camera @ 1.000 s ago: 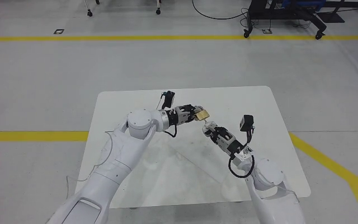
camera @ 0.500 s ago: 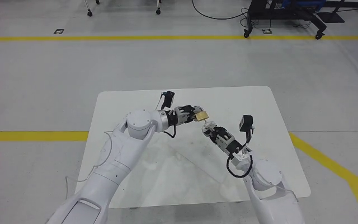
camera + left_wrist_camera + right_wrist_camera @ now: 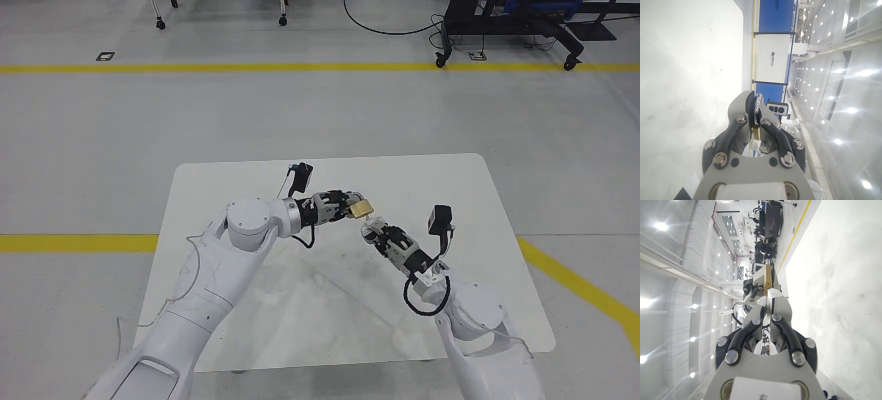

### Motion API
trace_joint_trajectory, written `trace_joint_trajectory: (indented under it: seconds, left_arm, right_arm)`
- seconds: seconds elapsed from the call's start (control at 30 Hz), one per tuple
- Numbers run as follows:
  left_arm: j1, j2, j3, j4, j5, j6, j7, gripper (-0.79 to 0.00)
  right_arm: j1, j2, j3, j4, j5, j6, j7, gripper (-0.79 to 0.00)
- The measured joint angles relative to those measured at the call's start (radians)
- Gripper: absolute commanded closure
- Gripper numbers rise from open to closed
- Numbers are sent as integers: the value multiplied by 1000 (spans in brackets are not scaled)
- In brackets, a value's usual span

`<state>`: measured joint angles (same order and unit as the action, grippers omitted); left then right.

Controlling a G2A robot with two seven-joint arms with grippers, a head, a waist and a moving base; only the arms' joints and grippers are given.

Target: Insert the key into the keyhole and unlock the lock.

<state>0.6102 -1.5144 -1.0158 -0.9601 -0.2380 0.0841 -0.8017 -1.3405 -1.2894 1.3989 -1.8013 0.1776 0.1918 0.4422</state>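
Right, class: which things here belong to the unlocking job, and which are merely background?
Job: lock, held in the left gripper; key, held in the right gripper.
Background: white table, yellow floor line, dark wheeled stand.

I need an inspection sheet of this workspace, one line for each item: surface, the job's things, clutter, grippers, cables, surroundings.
Surface: white table, with faint dark marks.
Job's things: brass lock held above the table; key pointing at the lock's end; I cannot tell whether it is inserted.
Clutter: nothing seen.
Grippers: left gripper, jaws shut on the lock; right gripper, jaws shut on the key.
Cables: right wrist cable, black, hanging in a loop; left wrist cable, black, hanging under the wrist.
Surroundings: grey floor with yellow lines; wheeled frame beyond the table.
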Motion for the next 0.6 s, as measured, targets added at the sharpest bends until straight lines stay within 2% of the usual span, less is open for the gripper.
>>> trace_joint_trajectory:
  seconds: [0.4,0.47,0.6]
  left_arm:
    - [17,6,3,-42,40,-19,14,0]
    - [20,7,2,-47,37,-19,11,0]
    - [26,8,0,-49,34,-19,11,0]
  right_arm:
    - [12,4,-6,-5,-4,33,-16,0]
    - [16,4,-9,-6,-2,36,-21,-222]
    - [17,4,-11,-13,2,41,-27,-222]
